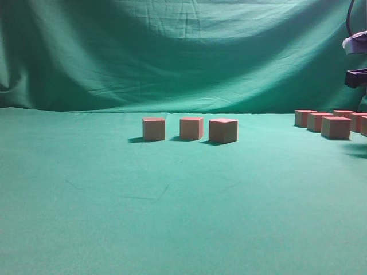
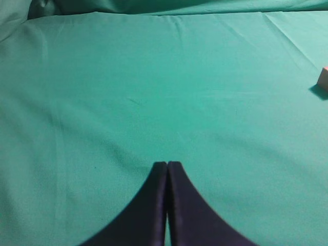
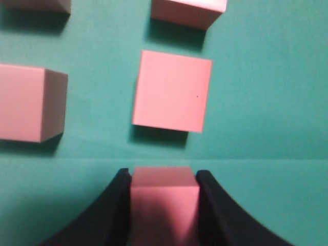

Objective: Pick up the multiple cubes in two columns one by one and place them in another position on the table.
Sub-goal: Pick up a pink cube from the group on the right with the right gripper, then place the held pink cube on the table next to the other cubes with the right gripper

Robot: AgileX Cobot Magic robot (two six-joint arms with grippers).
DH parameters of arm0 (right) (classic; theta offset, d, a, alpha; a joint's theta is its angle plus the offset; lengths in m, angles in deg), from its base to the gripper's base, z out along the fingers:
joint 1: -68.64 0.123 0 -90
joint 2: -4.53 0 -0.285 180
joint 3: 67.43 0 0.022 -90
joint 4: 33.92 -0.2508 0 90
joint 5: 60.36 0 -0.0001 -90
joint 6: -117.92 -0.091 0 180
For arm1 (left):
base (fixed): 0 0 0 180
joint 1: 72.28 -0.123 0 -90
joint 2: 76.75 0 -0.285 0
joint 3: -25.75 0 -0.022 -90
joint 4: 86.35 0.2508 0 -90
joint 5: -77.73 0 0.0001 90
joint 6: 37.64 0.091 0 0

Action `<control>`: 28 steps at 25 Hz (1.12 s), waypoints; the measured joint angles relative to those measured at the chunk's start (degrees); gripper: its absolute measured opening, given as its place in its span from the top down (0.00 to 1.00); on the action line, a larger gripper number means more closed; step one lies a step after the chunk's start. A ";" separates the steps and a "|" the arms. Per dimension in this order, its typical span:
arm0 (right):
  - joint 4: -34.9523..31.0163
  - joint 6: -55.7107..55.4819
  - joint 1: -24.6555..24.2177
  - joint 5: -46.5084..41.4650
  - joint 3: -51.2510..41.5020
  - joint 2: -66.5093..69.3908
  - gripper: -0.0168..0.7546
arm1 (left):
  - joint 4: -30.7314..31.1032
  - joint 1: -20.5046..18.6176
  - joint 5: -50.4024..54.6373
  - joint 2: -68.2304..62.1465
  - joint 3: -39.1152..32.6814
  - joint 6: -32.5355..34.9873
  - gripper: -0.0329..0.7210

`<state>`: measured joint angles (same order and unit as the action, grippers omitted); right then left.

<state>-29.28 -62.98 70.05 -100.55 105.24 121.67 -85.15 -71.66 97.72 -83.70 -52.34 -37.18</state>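
The right gripper [image 3: 164, 205] has its two dark fingers pressed on both sides of one pink cube [image 3: 164, 202] — the fingers are partly closed, just as wide as the cube, and they look like they have hold of it. This seems to be the picking-up step for one more cube. Right ahead of it sits another cube [image 3: 172, 90], with more cubes beside and behind it in two rows (some are cut off at the edge of the picture).

Three cubes [image 1: 190, 129] already stand in a line near the middle of the table [image 1: 172, 217], well apart from the bunch on the right [image 1: 335, 127].

The next move, I think, calls for lifting straight up so the cube does not bump its neighbors, then carrying it over toward the three in the middle.

The left gripper [image 2: 167, 205] is closed with nothing in it, hovering over bare cloth — only one cube corner [image 2: 323, 79] shows far off at the right edge.

The table is covered in smooth green cloth with a few small creases. Behind it hangs a wrinkly green curtain [image 1: 172, 51].
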 joint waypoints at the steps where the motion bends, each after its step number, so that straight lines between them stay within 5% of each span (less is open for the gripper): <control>1: -0.30 0.00 0.00 -0.16 0.00 0.00 0.63 | 0.00 0.00 0.00 0.00 0.00 0.00 0.96; 10: -8.26 4.84 5.05 -10.06 0.00 -6.37 0.63 | 0.00 0.00 0.00 0.00 0.00 0.00 0.96; 22: -16.22 7.07 36.34 -19.52 6.65 -17.26 0.63 | 0.00 0.00 0.00 0.00 0.00 0.00 0.96; 28: -13.65 -2.35 44.31 -22.31 20.08 -8.52 0.63 | 0.00 0.00 0.00 0.00 0.00 0.00 0.96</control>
<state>-42.94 -65.33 114.36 -122.86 125.33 113.16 -85.15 -71.66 97.72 -83.70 -52.34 -37.18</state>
